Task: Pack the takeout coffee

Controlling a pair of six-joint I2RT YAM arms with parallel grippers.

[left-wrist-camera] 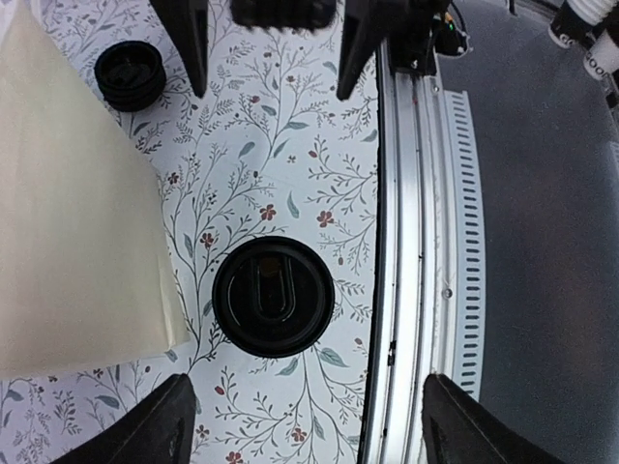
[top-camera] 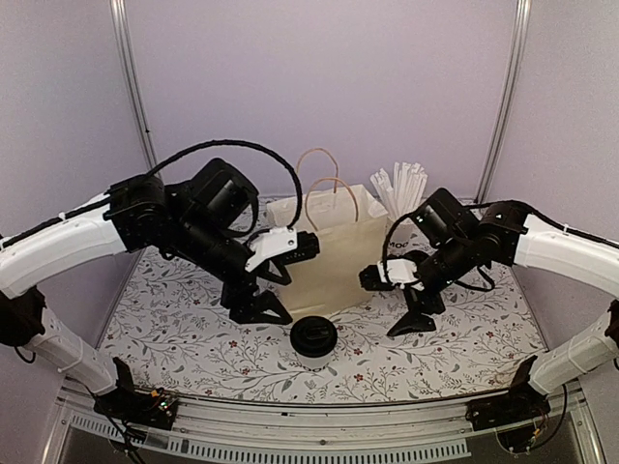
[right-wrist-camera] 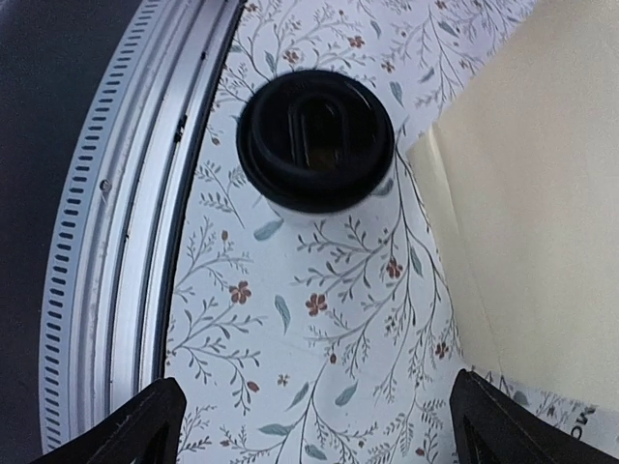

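One takeout coffee cup [top-camera: 314,338] with a round black lid stands upright on the floral mat, in front of the cream paper bag [top-camera: 329,261]. It shows from above in the left wrist view [left-wrist-camera: 274,295] and the right wrist view [right-wrist-camera: 316,138]. My left gripper [top-camera: 259,311] hovers open and empty to the left of the cup [left-wrist-camera: 308,391]. My right gripper [top-camera: 414,319] hovers open and empty to its right [right-wrist-camera: 314,387]. A second round black lid [left-wrist-camera: 131,75] shows near the bag by the right gripper's fingers [left-wrist-camera: 191,39]; it is hidden in the top view.
The bag stands upright with its loop handles [top-camera: 324,169] up and its mouth open. A cup of white straws [top-camera: 401,188] stands behind the bag at the right. The metal table rail [left-wrist-camera: 416,242] runs close to the cup on the near side. Walls enclose the back.
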